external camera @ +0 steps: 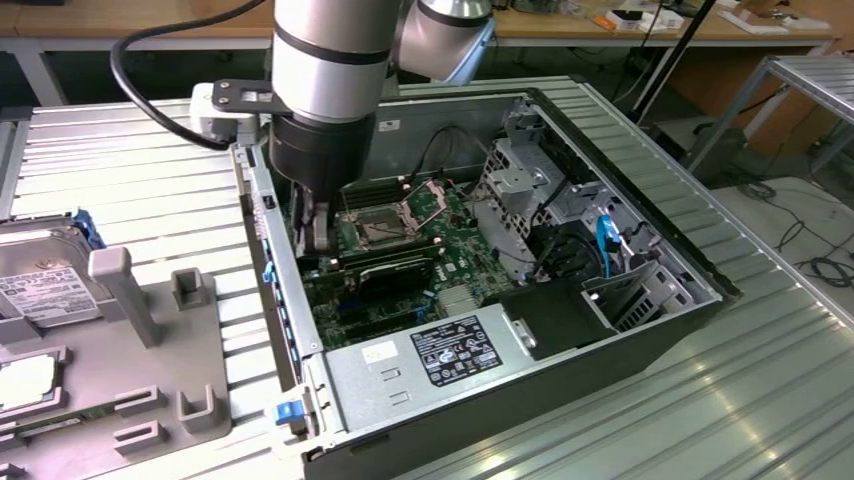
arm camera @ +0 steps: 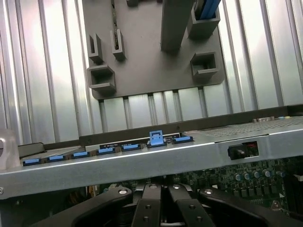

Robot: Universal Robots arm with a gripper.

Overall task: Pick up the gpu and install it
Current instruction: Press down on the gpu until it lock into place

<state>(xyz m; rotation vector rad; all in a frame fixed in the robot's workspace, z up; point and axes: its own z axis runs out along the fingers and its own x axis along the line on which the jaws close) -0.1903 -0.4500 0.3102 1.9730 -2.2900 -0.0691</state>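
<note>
Jaws pressed together on the black two-fingered gripper [external camera: 315, 232], which is lowered inside the open grey steel computer case [external camera: 627, 330], close to its rear wall on the exterior view's left. Whether anything is pinched between the fingers cannot be told.

Item: gpu [external camera: 390, 272], a flat card with black shroud over a green board. Position: lying across the green motherboard [external camera: 441, 215] just below the empty silver processor socket [external camera: 380, 230], just beside the fingertips. It appears to sit at the expansion slot; whether it is fully seated cannot be told.

Item: silver power supply with black-and-white label [external camera: 447, 352], at the near end of the case, well apart from the gripper.

Item: grey moulded parts tray with upright posts [external camera: 154, 330], on the ribbed metal table [external camera: 747, 400] beside the case; a silver hard drive with white label [external camera: 34, 290] rests at its far edge.

Item: row of blue plastic slot clips [arm camera: 106, 150] along the rear rail, seen from the wrist just above the gripper linkage [arm camera: 163, 205].

Handling note, as judgement: seating should go well only if pressure is straight down, the card level over the slot, and its end bracket lined up with the rear rail; tilt risks a half-seated edge.

Arm pose: silver-and-black forearm [external camera: 334, 70] near vertical, wrist pointing down into the case.
</note>
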